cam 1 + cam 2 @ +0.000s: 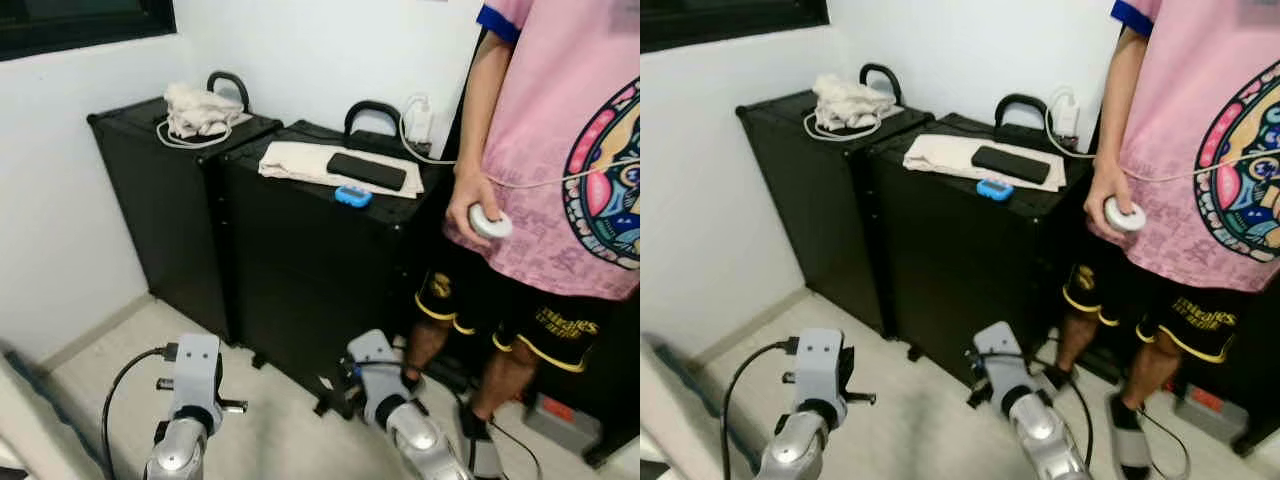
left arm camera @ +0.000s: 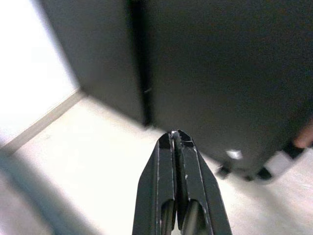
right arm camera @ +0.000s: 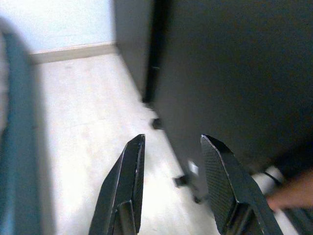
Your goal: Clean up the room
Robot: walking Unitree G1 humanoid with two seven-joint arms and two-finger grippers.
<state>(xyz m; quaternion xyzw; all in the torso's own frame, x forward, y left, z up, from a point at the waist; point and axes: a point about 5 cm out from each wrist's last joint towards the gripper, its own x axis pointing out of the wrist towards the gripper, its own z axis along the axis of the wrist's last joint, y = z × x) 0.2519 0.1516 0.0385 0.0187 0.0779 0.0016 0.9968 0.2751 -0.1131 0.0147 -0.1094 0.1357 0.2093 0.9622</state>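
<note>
Black cases stand ahead of both low hands, left hand pinched together, right hand spread wide.

Both silver arms are reaching forward and low over the floor. The left gripper is holding its two black fingers pressed together. The right gripper is holding its fingers parted, with nothing between them.

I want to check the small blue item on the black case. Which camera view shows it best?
The left eye view: the small blue item lies unobstructed at the front edge of the black case, beside the folded cloth. The right eye view shows it equally. The wrist views show the case's dark side.
</note>
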